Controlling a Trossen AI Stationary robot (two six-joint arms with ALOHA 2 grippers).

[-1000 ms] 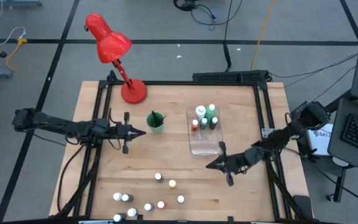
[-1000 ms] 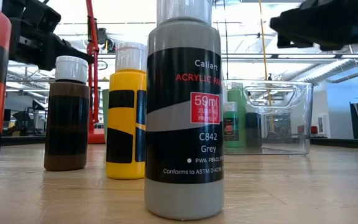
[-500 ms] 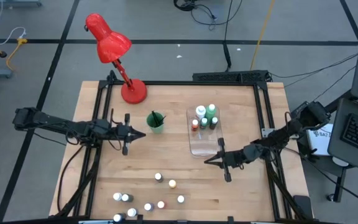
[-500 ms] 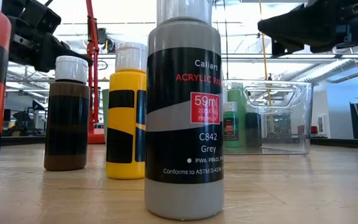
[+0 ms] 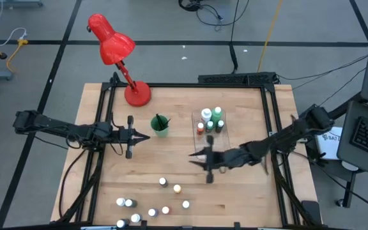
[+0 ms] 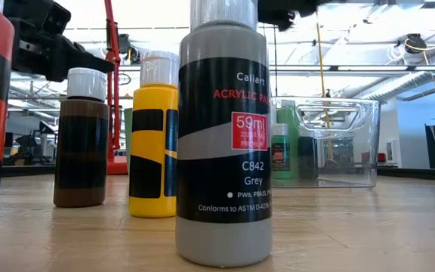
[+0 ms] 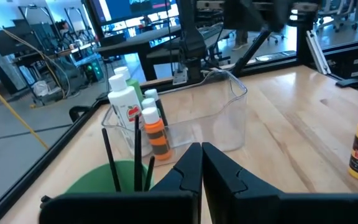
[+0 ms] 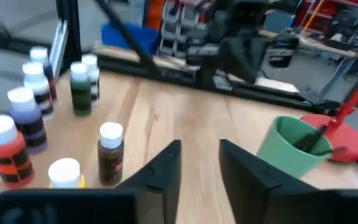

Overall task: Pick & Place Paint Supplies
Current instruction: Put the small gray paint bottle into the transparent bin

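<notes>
Right gripper (image 5: 200, 161) has its fingers apart with nothing between them, hanging just off the clear bin's (image 5: 200, 151) near edge. The loose bottles (image 5: 163, 183) stand upright toward the table's front edge, so from this gripper they're forward and a bit to its left. The brown bottle (image 8: 110, 154) looks closest. Left gripper (image 5: 138, 135) is pinched together, empty, parked beside the green cup (image 5: 160, 126). It sits farther from the bottles – I'd say the right arm is the better-placed 1.

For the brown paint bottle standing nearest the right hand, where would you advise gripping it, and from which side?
Probably the brown bottle by its straight body just under the white cap, approached level from the right hand side. It stands upright and apart from its neighbours, leaving room for both fingers.
</notes>
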